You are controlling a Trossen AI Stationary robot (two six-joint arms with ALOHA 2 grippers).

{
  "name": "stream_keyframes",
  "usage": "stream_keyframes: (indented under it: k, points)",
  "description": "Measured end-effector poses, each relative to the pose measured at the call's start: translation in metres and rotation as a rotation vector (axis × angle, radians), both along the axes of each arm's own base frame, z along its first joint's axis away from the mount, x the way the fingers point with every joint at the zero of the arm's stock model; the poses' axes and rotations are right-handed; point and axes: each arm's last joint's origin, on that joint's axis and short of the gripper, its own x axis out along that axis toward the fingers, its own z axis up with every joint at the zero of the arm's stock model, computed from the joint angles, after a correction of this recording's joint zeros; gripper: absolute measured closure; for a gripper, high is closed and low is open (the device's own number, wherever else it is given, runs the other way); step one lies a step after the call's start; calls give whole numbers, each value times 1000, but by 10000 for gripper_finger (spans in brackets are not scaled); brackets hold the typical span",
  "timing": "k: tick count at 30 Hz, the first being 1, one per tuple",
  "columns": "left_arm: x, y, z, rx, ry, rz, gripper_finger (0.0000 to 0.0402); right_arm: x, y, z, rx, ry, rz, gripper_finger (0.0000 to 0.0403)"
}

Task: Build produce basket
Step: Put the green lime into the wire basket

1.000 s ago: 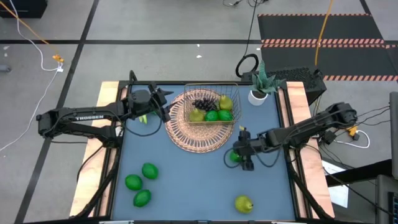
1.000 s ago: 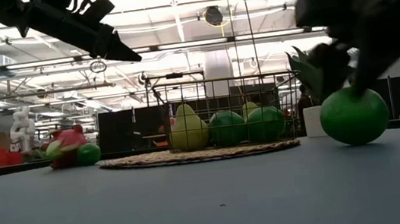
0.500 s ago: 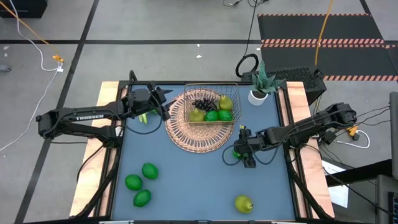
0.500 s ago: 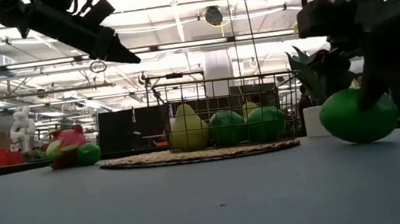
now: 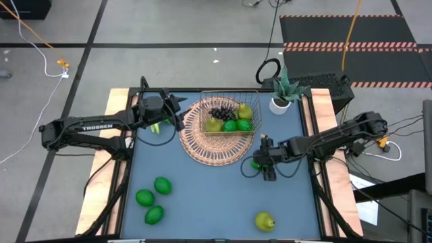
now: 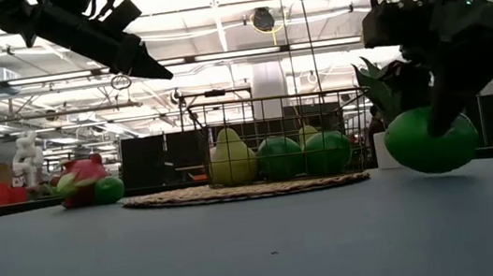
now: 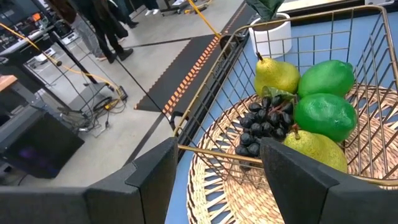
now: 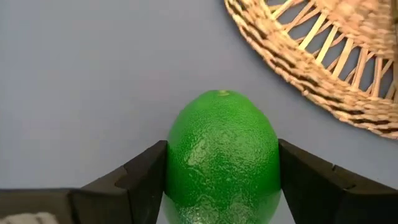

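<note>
- Between the right gripper [image 8: 221,186] fingers [image 8: 146,177] sits a lime [image 8: 222,158], clasped on both sides, wicker mat [image 8: 323,68] just ahead.
- Left gripper [image 7: 214,168] hovers open before the basket [image 7: 298,155].

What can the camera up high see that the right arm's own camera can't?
Only the high view shows the wire basket holding fruit, three loose limes, a loose pear, the potted plant and the left tool. Only the right wrist view shows the right tool's fingers touching the lime's sides. Both show that lime and the wicker mat.
</note>
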Motion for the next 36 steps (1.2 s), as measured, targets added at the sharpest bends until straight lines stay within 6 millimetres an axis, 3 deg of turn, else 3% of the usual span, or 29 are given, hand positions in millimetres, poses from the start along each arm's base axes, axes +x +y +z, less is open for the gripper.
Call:
stream_keyframes:
  k: [5, 12, 16, 19, 23, 27, 31, 36]
  points:
    - [0, 0, 0, -4, -3, 2, 170, 14, 2, 24, -26, -141, 32, 148]
    - [0, 0, 0, -13, -14, 5, 170, 45, 2, 91, -216, -493, 91, 146]
    - [0, 0, 1, -11, -19, 6, 170, 58, -15, 119, -400, -627, 15, 142]
    - [0, 0, 1, -12, -24, 6, 170, 65, -40, 126, -433, -708, -127, 142]
    - [0, 0, 0, -25, -22, 10, 170, 71, -75, 118, -418, -738, -361, 139]
    - [0, 0, 0, -28, -18, 11, 170, 75, -102, 96, -441, -716, -490, 138]
    - [0, 0, 1, -53, -51, 23, 170, 83, -116, 71, -357, -675, -519, 136]
    - [1, 0, 3, -59, -81, 25, 170, 92, -122, 49, -372, -616, -531, 120]
